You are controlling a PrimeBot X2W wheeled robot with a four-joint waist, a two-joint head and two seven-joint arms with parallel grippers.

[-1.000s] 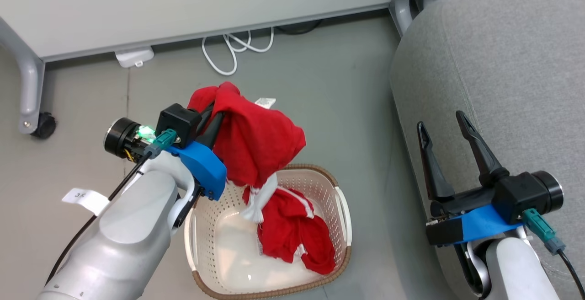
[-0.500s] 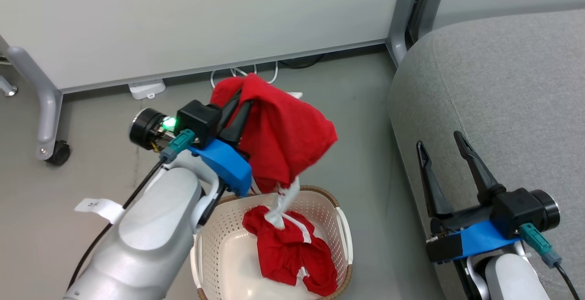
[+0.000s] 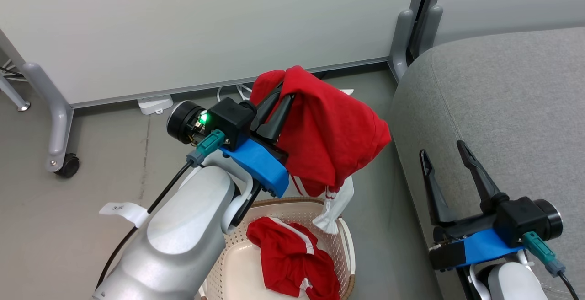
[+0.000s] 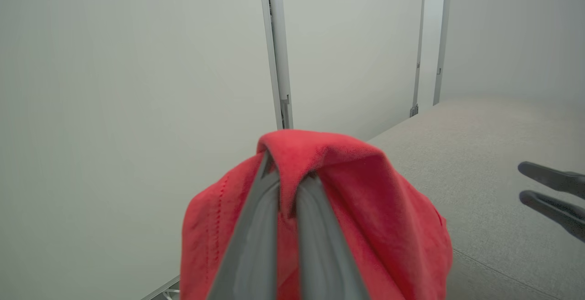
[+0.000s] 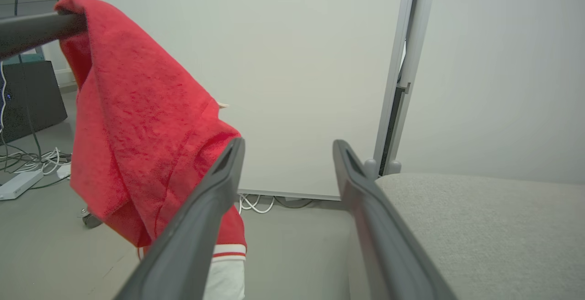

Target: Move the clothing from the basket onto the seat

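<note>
One soft red garment [image 3: 338, 135] (white-trimmed) pinched in left gripper [image 3: 284, 96], right gripper [image 3: 441, 149] splayed near grey seat [image 3: 502, 99]

bright, soft, even indoor light fills all three views, and shadows are faint and diffuse. the red garment [image 3: 333, 131] is sharp in the head view; right of it a weak shade darkens the floor [image 3: 379, 217] by the seat [image 3: 502, 108], and left of it a small green lamp [image 3: 203, 118] glows. close before the garment the left gripper's fingers [image 4: 249, 249] are blurred; beside it the right gripper's fingers [image 5: 192, 231] are soft-edged.
</note>
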